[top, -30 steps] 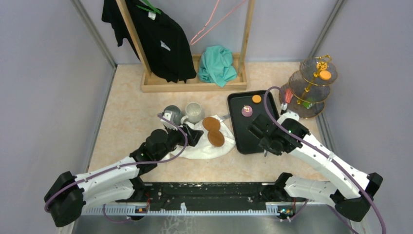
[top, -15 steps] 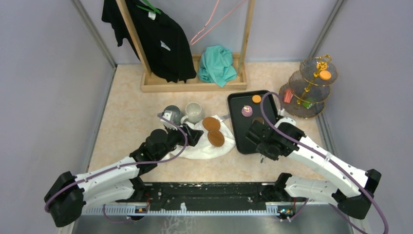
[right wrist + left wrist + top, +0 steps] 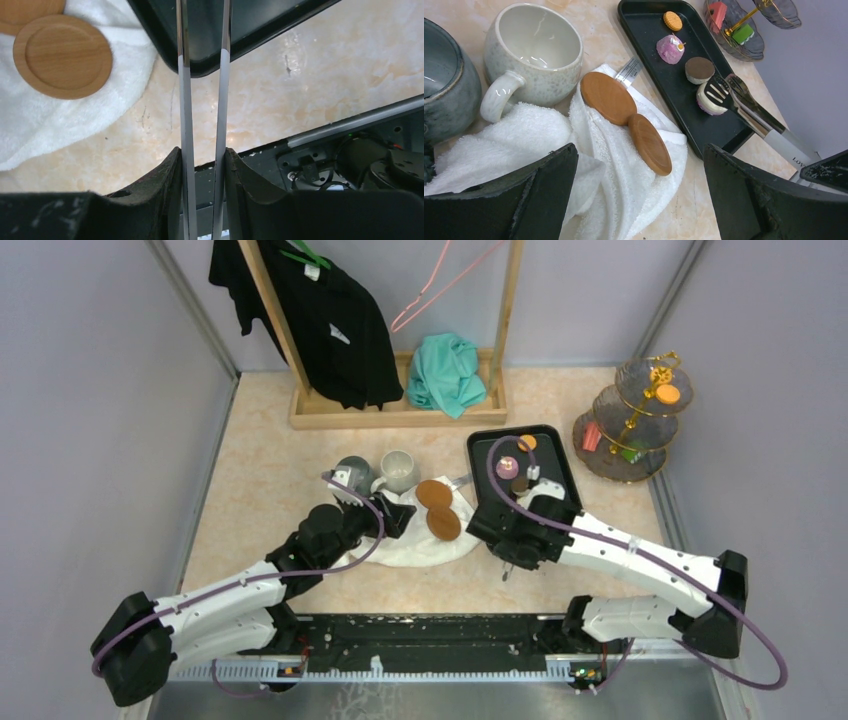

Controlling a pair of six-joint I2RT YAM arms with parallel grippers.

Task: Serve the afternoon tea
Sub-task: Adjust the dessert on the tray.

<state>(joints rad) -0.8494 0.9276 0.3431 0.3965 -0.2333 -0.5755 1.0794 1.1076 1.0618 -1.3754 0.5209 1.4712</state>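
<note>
Two tools, operator: your right tool clamps long metal tongs, tips at white sweet on black tray; your left tool gapes wide above white towel. Three-tier stand sits at far right corner of counter, beside tray.

You'll see two wooden discs on the white towel, metal tongs reaching over the black tray beside it. Behind them stands a wooden rack with a black garment and teal cloth.
</note>
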